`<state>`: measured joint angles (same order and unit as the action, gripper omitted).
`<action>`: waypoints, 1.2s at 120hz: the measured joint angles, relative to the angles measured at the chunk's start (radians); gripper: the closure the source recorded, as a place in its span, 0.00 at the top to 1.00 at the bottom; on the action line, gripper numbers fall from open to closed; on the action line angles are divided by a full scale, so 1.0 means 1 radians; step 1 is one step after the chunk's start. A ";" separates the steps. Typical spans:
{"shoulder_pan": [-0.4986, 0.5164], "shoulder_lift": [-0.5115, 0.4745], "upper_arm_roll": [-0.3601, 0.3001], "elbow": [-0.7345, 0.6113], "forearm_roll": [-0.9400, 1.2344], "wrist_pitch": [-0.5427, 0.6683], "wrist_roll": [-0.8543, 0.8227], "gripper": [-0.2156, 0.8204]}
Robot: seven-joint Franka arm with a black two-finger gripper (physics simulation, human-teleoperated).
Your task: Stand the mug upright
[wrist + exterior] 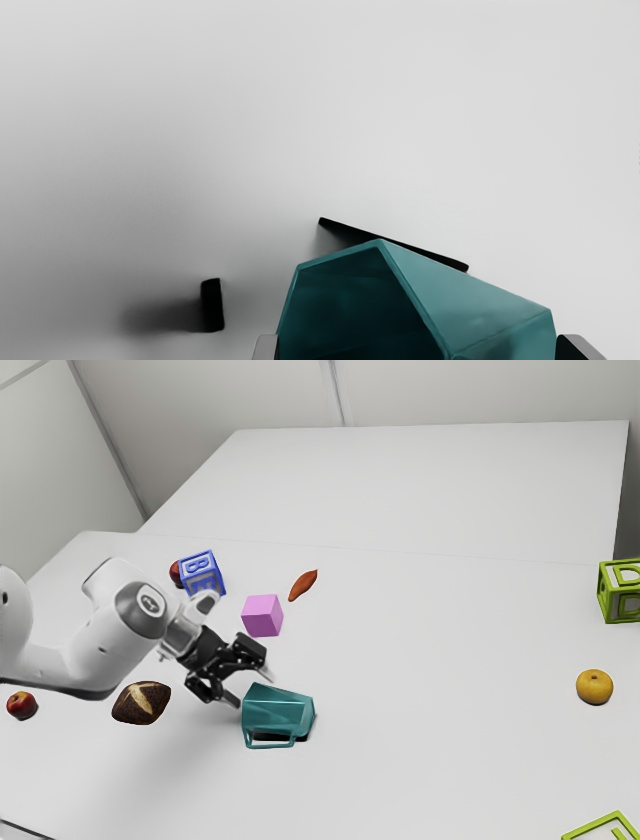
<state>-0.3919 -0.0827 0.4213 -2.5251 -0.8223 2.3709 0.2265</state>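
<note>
Wrist view: the pincer (421, 347), released, spreads near the mouth of the toppled mug (425, 300); likely rigid, slick, best gripped across opposite walls.

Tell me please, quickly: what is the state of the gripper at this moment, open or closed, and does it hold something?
Gripper: open, fingers wide apart, holding nothing; the teal mug lies on its side by them.

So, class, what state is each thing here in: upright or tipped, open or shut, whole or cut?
Mug: tipped, on its side
Gripper: open
Yellow fruit: whole
Brown roll: whole, top scored
Red fruit near the arm: whole
Red fruit behind the blue block: partly hidden, cannot tell
Red pod: whole
</note>
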 joint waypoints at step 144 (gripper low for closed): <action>0.004 0.011 0.000 -0.032 -0.430 -0.167 0.490 0.40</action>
<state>-0.3883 -0.0718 0.4213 -2.5573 -1.2521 2.2040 0.7161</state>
